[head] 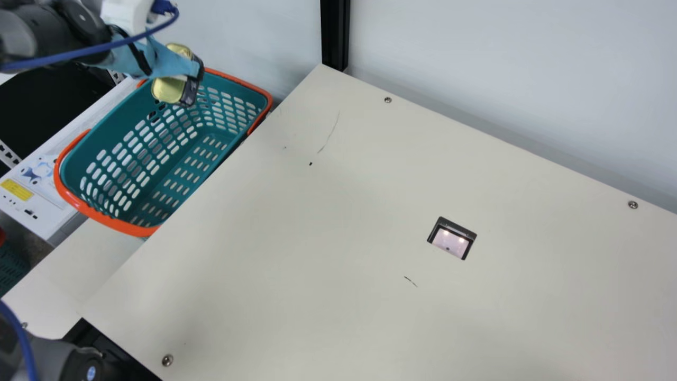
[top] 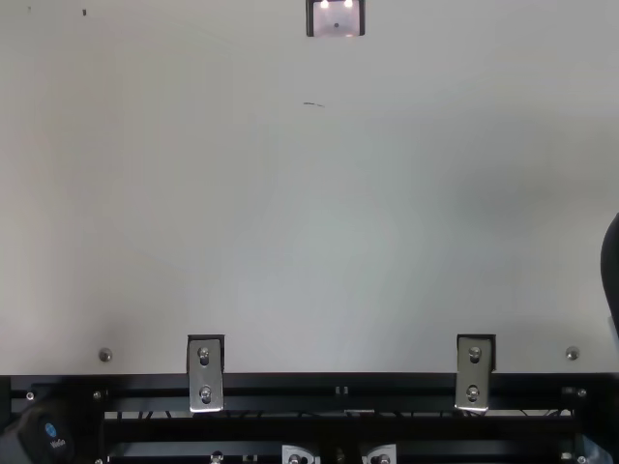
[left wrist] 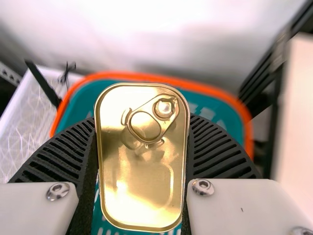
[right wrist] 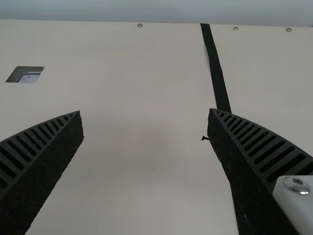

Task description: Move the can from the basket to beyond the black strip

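"Currently, what have we completed?"

"Pick-up: our left gripper [left wrist: 142, 120] clamps the can [left wrist: 139, 196] above the basket [head: 127, 228], near its rim. Our right gripper [right wrist: 145, 111] is spread."

"Remaining?"

"Transfer and placement beyond the strip [right wrist: 217, 73]."

The left arm [head: 63, 29] extends from the main view's upper left, its left gripper [head: 191, 74] at the end, clamped in a grip, the ribbed fingers [left wrist: 215, 147] facing each other across a gap. The right gripper [right wrist: 145, 112] is spread wide in its wrist view, its two black fingertips [right wrist: 74, 122] well apart and slanting towards each other.
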`<state>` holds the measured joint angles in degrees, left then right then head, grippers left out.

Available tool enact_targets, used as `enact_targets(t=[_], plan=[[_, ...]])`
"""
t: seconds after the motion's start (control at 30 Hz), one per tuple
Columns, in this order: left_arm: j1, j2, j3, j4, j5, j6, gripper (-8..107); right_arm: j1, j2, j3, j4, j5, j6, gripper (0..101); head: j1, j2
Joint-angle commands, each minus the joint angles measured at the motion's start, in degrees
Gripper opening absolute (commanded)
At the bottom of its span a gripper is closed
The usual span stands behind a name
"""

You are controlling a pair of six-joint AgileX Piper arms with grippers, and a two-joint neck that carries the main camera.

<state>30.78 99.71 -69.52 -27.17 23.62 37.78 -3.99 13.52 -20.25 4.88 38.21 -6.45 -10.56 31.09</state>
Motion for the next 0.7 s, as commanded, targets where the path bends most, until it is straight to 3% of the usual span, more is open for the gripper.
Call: enact_targets(t=[0.0,0.43,0.5,0.53,0.67], plan=[[-0.02,-5.55,-0.19,-1.64,4.28,-0.07,10,0.0,0.0,0.0,0.0,0.0,0.0,101,-1.8,0.86],[-0.88,-17.29,-2.56,-3.57,27.34,-7.46,10,0.0,0.0,0.0,0.0,0.0,0.0,101,-1.8,0.86],[-1.61,-19.01,-2.63,-2.07,28.03,-7.83,10,0.0,0.0,0.0,0.0,0.0,0.0,101,-1.8,0.86],[-1.3,-17.89,-2.64,-3.1,25.26,-7.6,10,0.0,0.0,0.0,0.0,0.0,0.0,101,-1.8,0.86],[-1.58,-19.11,-2.64,-2.25,27.77,-7.74,10,0.0,0.0,0.0,0.0,0.0,0.0,101,-1.8,0.86]])
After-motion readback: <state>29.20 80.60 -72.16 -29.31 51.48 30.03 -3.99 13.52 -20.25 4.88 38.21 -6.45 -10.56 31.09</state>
